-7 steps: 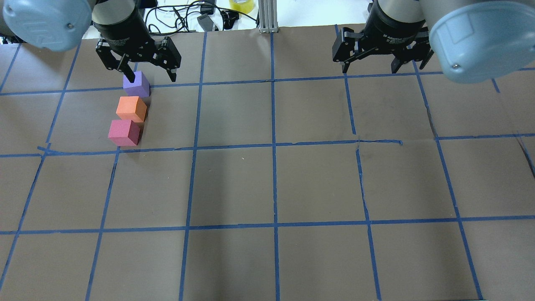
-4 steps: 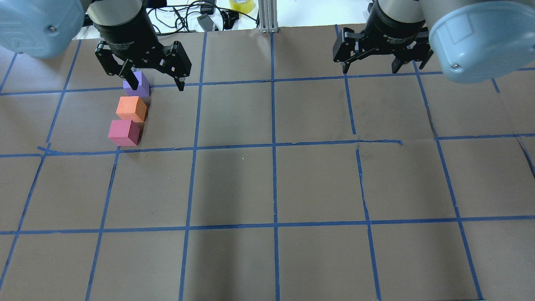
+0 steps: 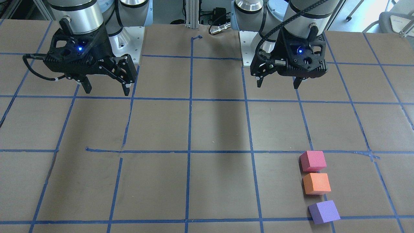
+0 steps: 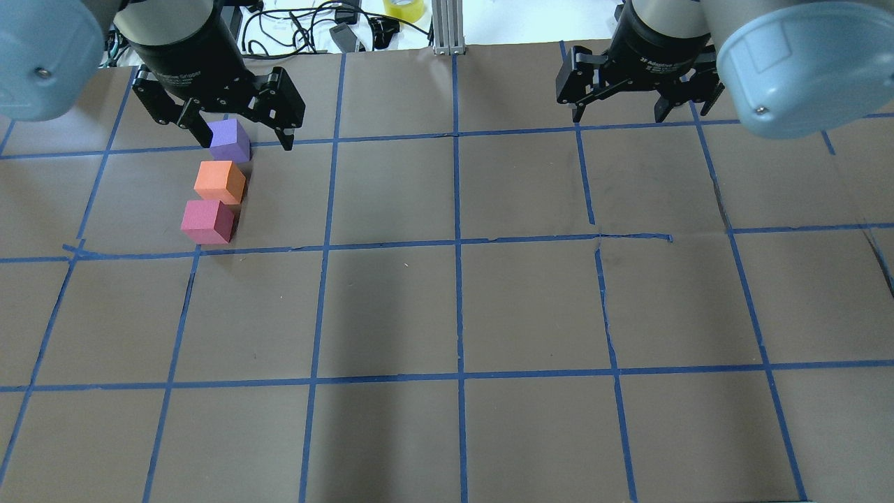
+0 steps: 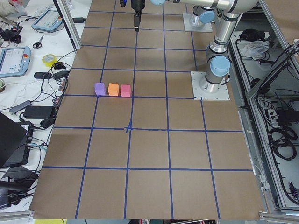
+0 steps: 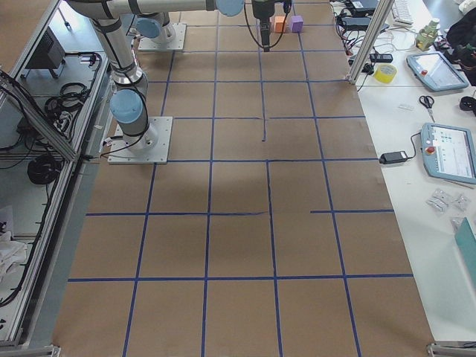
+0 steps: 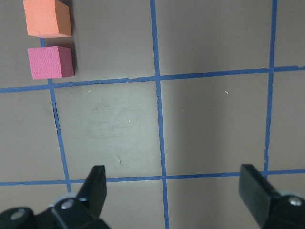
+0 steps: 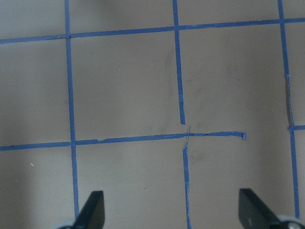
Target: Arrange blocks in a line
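Hovering above the table [image 3: 213,129] at the upper right of the front-facing view, the left hand [image 3: 277,85] has its fingers spread wide and holds nothing. The right hand [image 3: 107,91], at the upper left of that view, is equally wide and empty. The blocks lie in the lower right there: the pinkish-red block [image 3: 312,160] uppermost, the orange block [image 3: 316,183] just below it, and the purple block [image 3: 324,212] lowest, a small gap from the orange and turned a little askew. The row looks essentially made. The risk, as I judge it, lies in any touch-up. The cubes sit close together, so a finger coming down beside the purple one could clip the orange and shove the light foam out of line. Closing on the skewed purple faces could also twist that block further.
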Action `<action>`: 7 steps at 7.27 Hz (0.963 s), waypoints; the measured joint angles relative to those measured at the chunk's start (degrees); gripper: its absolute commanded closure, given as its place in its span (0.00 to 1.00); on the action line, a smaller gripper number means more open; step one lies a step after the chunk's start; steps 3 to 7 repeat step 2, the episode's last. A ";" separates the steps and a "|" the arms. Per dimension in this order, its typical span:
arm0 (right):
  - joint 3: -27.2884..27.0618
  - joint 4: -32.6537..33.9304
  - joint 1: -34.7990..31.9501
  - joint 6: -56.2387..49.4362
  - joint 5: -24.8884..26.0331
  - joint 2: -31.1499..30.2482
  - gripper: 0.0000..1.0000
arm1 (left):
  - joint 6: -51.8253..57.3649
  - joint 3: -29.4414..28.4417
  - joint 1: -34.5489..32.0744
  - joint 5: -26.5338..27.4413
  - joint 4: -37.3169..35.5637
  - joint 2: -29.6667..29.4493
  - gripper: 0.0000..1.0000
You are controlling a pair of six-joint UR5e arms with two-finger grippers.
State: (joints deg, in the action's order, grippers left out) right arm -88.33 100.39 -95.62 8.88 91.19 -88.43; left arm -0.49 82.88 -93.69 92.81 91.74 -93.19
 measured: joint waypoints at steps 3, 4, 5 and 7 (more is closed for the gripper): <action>-0.06 -0.03 -0.08 0.00 0.05 -0.05 0.00 | 0.04 0.10 0.02 0.00 -0.98 -0.03 0.00; -0.06 -0.03 -0.08 0.00 0.05 -0.05 0.00 | 0.04 0.10 0.02 0.00 -0.98 -0.03 0.00; -0.06 -0.03 -0.08 0.00 0.05 -0.05 0.00 | 0.04 0.10 0.02 0.00 -0.98 -0.03 0.00; -0.06 -0.03 -0.08 0.00 0.05 -0.05 0.00 | 0.04 0.10 0.02 0.00 -0.98 -0.03 0.00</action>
